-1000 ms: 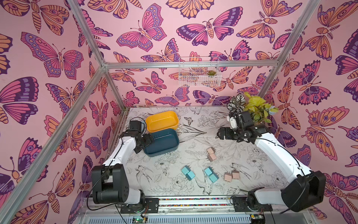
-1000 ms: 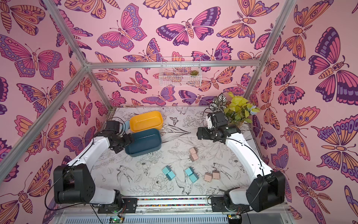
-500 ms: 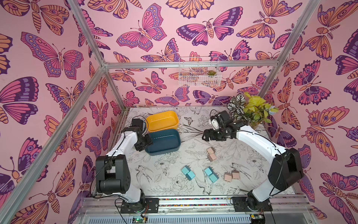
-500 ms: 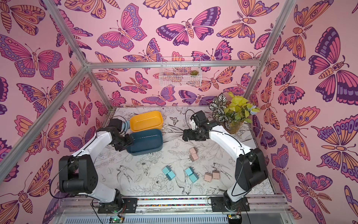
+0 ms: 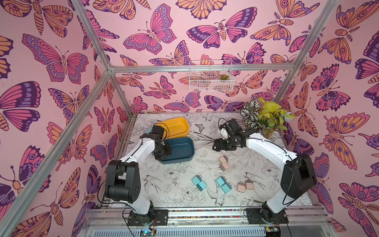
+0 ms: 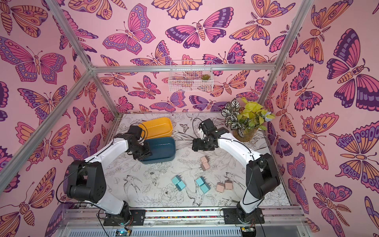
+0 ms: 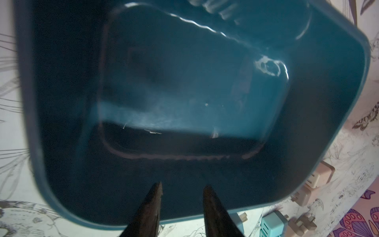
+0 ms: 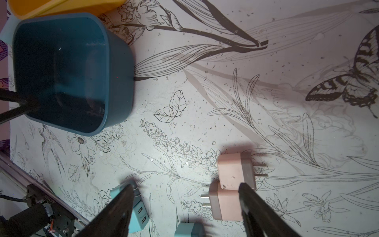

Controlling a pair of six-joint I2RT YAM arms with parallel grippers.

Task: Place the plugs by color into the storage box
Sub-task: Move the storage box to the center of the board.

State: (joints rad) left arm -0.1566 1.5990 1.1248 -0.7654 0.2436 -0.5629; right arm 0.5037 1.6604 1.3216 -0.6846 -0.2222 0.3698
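Two pink plugs (image 5: 223, 163) lie mid-table, with two more (image 5: 245, 186) at the front right. Teal plugs lie in two pairs (image 5: 199, 183) (image 5: 223, 184) near the front. The storage box is an empty dark blue tray (image 5: 178, 161) and a yellow tray (image 5: 178, 134) behind it. My left gripper (image 7: 182, 184) reaches over the blue tray's left rim (image 7: 307, 202). Its jaws are a narrow gap apart with nothing between them. My right gripper (image 8: 186, 185) hangs open above the table, behind the mid-table pink plugs (image 8: 233, 170), and holds nothing.
A potted plant (image 5: 264, 119) stands at the back right, close behind my right arm. A white wire basket (image 5: 211, 80) hangs on the back wall. A pale blue object (image 5: 148, 130) peeks out to the left of the yellow tray. A metal rail (image 5: 205, 213) runs along the front edge.
My right gripper swung left from the plant toward the table's middle, and its jaws narrowed. My left gripper's jaws narrowed at the blue tray, which slid slightly right.
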